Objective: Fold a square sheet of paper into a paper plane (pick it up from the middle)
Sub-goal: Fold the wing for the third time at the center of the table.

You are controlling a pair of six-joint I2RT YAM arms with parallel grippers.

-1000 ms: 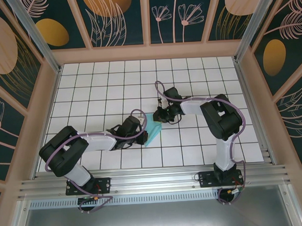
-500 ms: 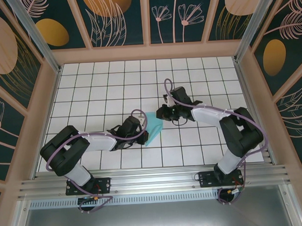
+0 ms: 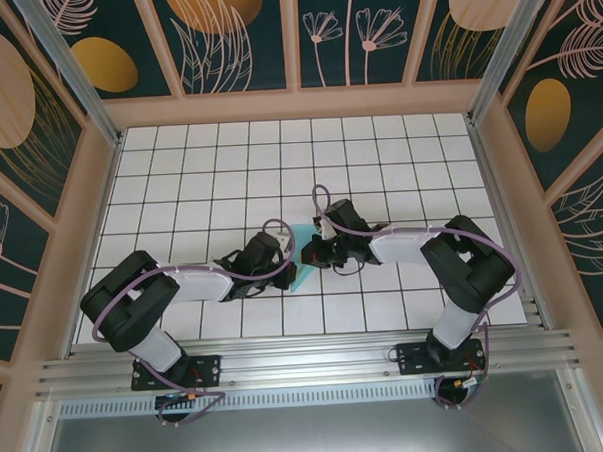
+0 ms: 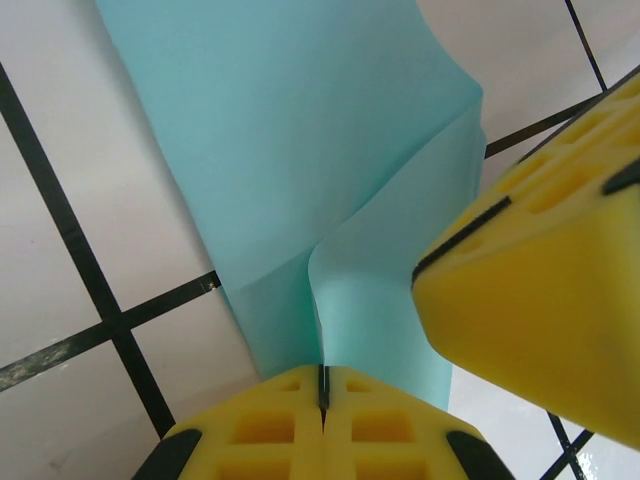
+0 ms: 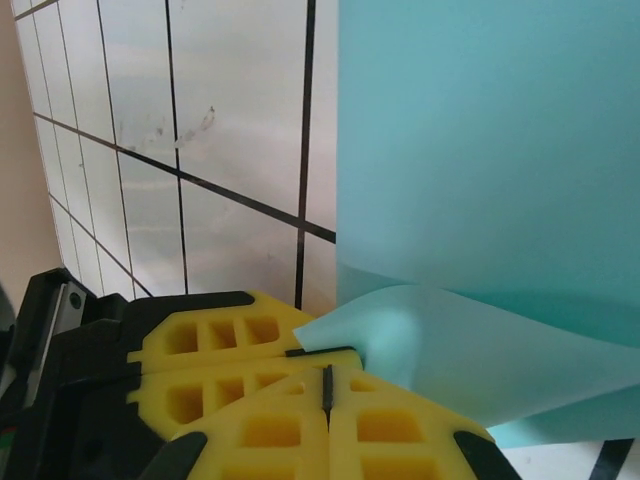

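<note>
square sheet of paper (image 3: 298,277) mid-table on white tiles (image 3: 380,183), between both arms. left gripper (image 3: 286,260) and right gripper (image 3: 309,254) meet over it, close together.

left wrist: jaws closed, raised crease of sheet pinched in seam; sheet buckles upward, rest lies flat on tile.

right wrist: jaws closed, empty, over curled flap; flat layer beyond.

progress, judged: early fold only. no pointed nose, no wings, no paper plane yet; most creasing left.

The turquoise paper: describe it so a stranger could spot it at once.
On the white tiled table, look where the left gripper and right gripper meet. Pinched in the left gripper's yellow fingers is the sheet of paper: thin, partly folded, and light turquoise against black arms and white tiles.
</note>
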